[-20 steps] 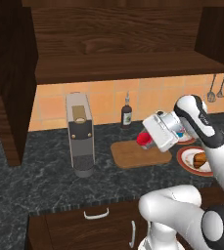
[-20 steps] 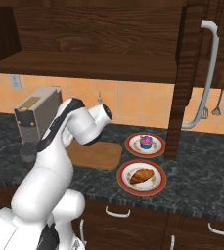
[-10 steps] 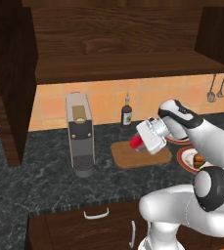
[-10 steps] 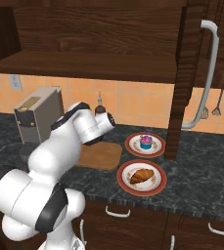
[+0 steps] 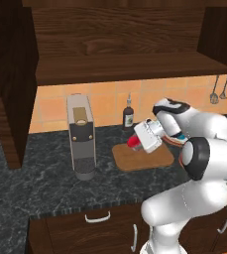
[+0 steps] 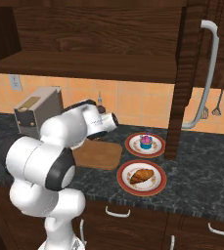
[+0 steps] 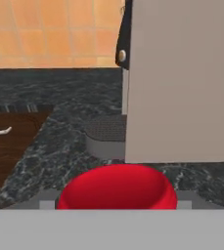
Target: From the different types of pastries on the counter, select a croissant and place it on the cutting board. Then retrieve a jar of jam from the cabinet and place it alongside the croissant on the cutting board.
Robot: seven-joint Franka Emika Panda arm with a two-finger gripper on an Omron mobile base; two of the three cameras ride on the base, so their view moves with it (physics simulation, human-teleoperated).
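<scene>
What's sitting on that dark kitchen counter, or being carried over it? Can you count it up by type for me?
Round white red-rimmed plates: 2
Pastries: 2, golden-brown croissant, pink and blue cupcake
Light-brown wooden cutting board: 1
Grey coffee machine: 1
Tall dark bottle: 1
Small red jar of jam in the gripper: 1
Total: 8

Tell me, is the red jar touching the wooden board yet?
Apart. In the left base view the jar of jam hangs in the pincer, above the cutting board, with bare board showing beneath it.

Glossy, seemingly plastic jar of jam [image 7: 117, 188]
</scene>
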